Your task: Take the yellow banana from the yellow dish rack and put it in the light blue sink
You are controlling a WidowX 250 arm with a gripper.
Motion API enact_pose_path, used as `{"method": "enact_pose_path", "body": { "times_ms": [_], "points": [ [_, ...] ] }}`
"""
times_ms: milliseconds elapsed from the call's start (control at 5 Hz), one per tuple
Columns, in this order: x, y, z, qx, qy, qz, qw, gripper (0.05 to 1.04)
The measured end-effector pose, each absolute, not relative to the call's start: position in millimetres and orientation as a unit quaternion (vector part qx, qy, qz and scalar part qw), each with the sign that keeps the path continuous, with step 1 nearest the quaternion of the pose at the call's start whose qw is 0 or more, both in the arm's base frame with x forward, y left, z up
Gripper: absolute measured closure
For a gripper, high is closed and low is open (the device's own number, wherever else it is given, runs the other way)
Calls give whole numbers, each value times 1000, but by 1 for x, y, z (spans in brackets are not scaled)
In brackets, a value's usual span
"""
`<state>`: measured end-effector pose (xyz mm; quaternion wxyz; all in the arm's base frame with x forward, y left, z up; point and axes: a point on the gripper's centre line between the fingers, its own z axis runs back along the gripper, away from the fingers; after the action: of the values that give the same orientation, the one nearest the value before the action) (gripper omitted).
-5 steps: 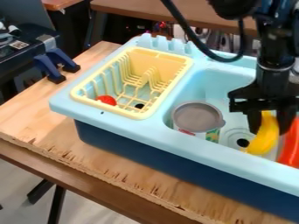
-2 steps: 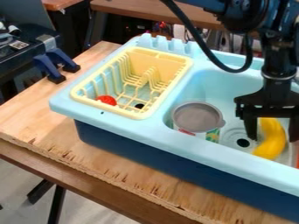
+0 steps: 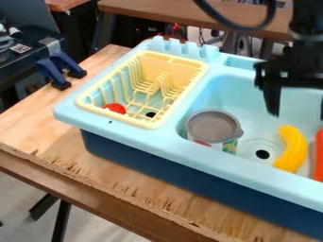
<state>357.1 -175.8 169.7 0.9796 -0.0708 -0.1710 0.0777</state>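
Pincer (image 3: 298, 113): spread wide, nothing held; you have it raised over the basin (image 3: 227, 97) of the toy sink (image 3: 148, 134). Banana (image 3: 293, 149) lies near the basin's front edge, between the drain (image 3: 262, 154) and a red piece (image 3: 319, 156).

Risks, as judged:
1. Little room beside the red piece. If you descend off-center, one finger may land on it or shove it into the banana.
2. Curved, probably smooth skin; an off-middle pinch may let the banana turn or slip.
3. Front edge close by; come too far forward and you may strike it.
4. Drift rackward and you may bump the grey-topped can (image 3: 214, 126) by the front corner nearest the rack (image 3: 157, 124).
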Motion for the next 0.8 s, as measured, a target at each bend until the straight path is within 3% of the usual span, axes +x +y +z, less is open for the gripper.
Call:
{"method": "enact_pose_path", "body": {
  "times_ms": [200, 400, 800],
  "points": [
    [350, -167, 193, -64, -189, 49, 979, 75],
    [345, -158, 211, -66, -142, -36, 987, 75],
    [345, -157, 212, -66, -136, -42, 988, 76]
  ]
}}
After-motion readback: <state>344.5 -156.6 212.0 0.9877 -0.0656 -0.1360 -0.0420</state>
